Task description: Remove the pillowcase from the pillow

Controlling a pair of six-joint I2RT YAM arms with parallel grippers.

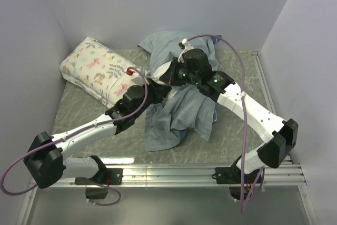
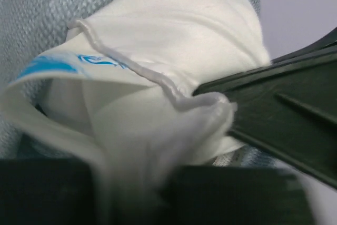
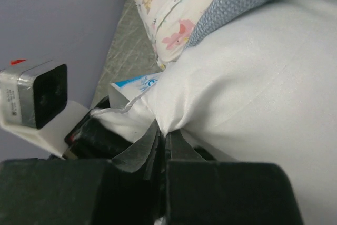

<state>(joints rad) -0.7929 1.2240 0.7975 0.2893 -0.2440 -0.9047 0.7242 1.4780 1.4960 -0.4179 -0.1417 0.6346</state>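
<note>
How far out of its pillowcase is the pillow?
Partly out: bare white pillow shows in both wrist views; from above, the pillowcase hides most of it.

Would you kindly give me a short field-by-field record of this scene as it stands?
pillow: white, one corner bared
pillowcase: blue-grey, bunched mid-table, over part of the pillow
left gripper: shut on the pillow's labelled corner
right gripper: shut on pillow fabric beside it
floral pillow: far left, by the wall
task: pillowcase not yet off

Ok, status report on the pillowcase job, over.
Left gripper and right gripper both shut on pillow corner. Pillowcase bunched over it, not off. Floral pillow alongside, left.
</note>
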